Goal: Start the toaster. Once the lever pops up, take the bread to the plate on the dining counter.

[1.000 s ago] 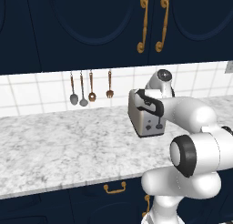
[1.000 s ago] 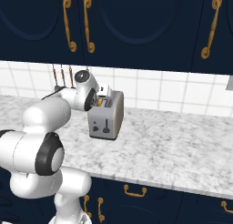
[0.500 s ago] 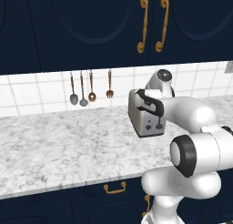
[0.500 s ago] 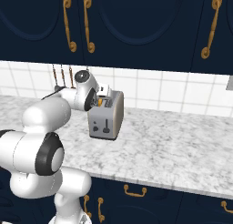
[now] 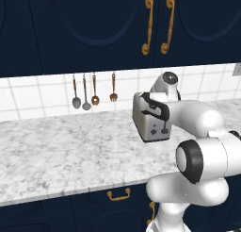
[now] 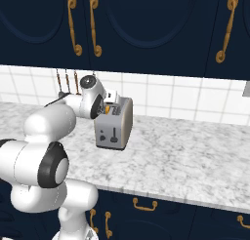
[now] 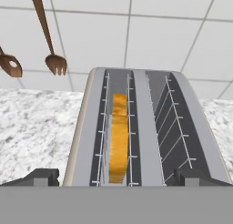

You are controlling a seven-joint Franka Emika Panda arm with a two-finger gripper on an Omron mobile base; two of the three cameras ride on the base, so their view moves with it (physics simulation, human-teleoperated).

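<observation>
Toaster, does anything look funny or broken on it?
Nothing stands out. The toaster stands upright on the counter, and the bread sits straight in one slot; the other slot is empty. The open fingers hover above it, touching nothing. No crumbs or spills.

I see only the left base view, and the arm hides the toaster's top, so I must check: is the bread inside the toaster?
Observer: Yes. In the hand view the bread stands in one slot of the toaster, the left slot of that view.
Operator: And the other slot?
Observer: It is empty; its bare wire guides show.
Operator: Is the gripper open?
Observer: Yes, the gripper is open, with its fingertips wide apart and not touching the bread.
</observation>
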